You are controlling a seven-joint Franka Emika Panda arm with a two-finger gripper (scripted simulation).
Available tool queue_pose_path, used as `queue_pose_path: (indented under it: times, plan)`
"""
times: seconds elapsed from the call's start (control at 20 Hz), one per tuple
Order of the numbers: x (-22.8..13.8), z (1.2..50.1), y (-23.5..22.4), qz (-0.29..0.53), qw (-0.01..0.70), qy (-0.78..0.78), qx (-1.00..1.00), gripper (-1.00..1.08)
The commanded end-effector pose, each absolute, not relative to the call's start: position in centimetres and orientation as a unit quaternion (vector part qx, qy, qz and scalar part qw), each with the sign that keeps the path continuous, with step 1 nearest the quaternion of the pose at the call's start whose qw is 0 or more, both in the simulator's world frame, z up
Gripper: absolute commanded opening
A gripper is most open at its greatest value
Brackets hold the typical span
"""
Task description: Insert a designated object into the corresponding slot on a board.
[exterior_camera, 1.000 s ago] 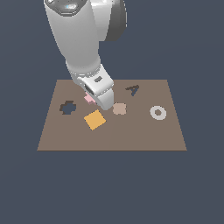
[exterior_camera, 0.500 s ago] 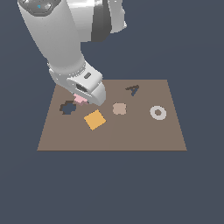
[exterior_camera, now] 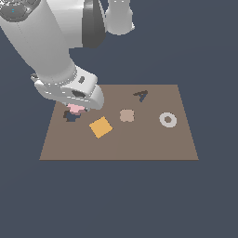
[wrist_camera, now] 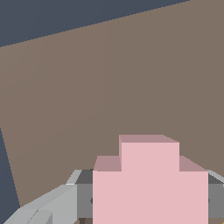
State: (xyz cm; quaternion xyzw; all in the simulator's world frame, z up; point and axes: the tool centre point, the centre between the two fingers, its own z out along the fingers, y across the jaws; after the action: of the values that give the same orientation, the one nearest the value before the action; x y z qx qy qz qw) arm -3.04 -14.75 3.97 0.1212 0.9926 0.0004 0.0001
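Observation:
My gripper (exterior_camera: 76,108) is shut on the pale pink cross piece (exterior_camera: 76,109) and holds it just above the dark cross-shaped slot (exterior_camera: 70,116) at the exterior view's left side of the brown board (exterior_camera: 139,139). The back part of the slot is hidden by the piece. In the wrist view the pink cross (wrist_camera: 150,183) fills the near field between grey fingers (wrist_camera: 57,203), with bare board (wrist_camera: 109,78) beyond it.
On the board lie an orange square tile (exterior_camera: 101,127), a tan rounded-cross piece (exterior_camera: 127,115), a dark letter-A shape (exterior_camera: 141,95) and a white ring (exterior_camera: 168,119). The board's edges drop to dark blue ground.
The arm has carried the pink cross toward the exterior view's left, from near the board's middle to over the cross slot. The other pieces have not moved.

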Motion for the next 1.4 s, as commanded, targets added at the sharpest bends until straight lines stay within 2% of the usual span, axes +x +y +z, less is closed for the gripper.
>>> queue_pose_path:
  times: [0.0, 1.3, 1.35]
  plan:
    - [-2.6, 4.0, -15.3, 0.0, 0.0, 0.996, 0.092, -1.0]
    - [-1.0, 3.1, -17.0, 0.0, 0.0, 1.0, 0.001, -1.0]
    - [-1.0, 3.1, -17.0, 0.0, 0.0, 1.0, 0.001, 1.0]
